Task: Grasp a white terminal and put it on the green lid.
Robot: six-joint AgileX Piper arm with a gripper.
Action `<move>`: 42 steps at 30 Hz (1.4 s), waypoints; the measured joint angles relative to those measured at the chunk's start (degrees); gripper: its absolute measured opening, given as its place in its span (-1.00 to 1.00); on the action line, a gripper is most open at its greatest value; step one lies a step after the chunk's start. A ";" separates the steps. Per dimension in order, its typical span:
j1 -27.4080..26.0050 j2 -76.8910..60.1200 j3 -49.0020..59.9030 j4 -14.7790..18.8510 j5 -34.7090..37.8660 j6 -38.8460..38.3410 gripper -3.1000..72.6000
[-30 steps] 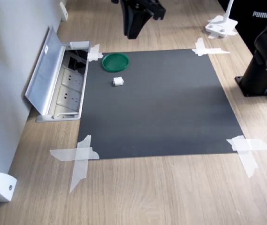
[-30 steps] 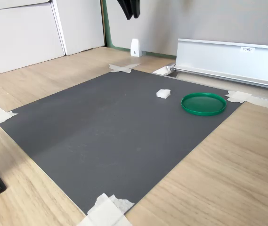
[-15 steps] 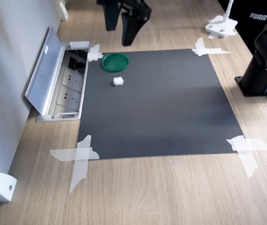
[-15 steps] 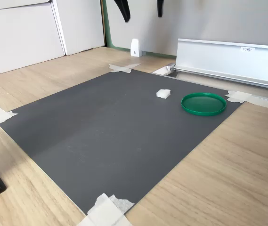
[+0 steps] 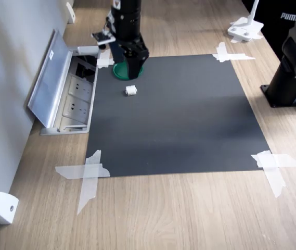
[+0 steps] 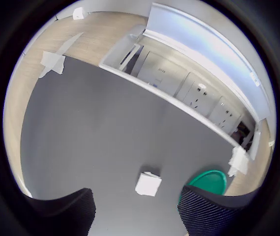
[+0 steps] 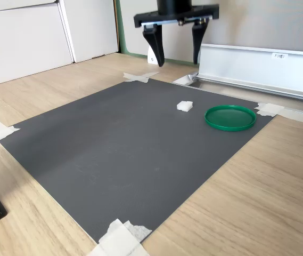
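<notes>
The white terminal [image 5: 131, 90] [image 7: 184, 105] [image 6: 148, 184] is a tiny white block lying on the dark grey mat. The green lid [image 7: 230, 117] [image 6: 207, 182], a flat round disc, lies just beside it near the mat's corner. In the first exterior view the arm hides part of the green lid [image 5: 118, 73]. My gripper [image 7: 178, 63] [image 5: 124, 65] hangs open in the air above the terminal, apart from it, with nothing between its fingers. In the wrist view the terminal shows between the two dark fingertips [image 6: 61, 211], nearer the one by the lid.
The dark mat [image 5: 189, 120] is taped to the wooden table. An open floor socket box with a raised metal flap [image 5: 59, 88] [image 7: 258, 66] borders the mat next to the lid. A black arm base [image 5: 293, 67] stands at the first exterior view's right.
The gripper has come down from the top edge of both exterior views toward the terminal. Its fingers, together a second ago, now stand spread. Terminal and lid have not moved.
</notes>
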 joint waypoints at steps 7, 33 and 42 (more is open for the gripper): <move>-2.75 2.03 0.00 0.43 -0.65 0.33 0.98; -2.77 6.49 7.17 1.03 -12.20 -0.67 0.93; -2.77 6.49 7.17 1.30 -12.38 -1.10 0.46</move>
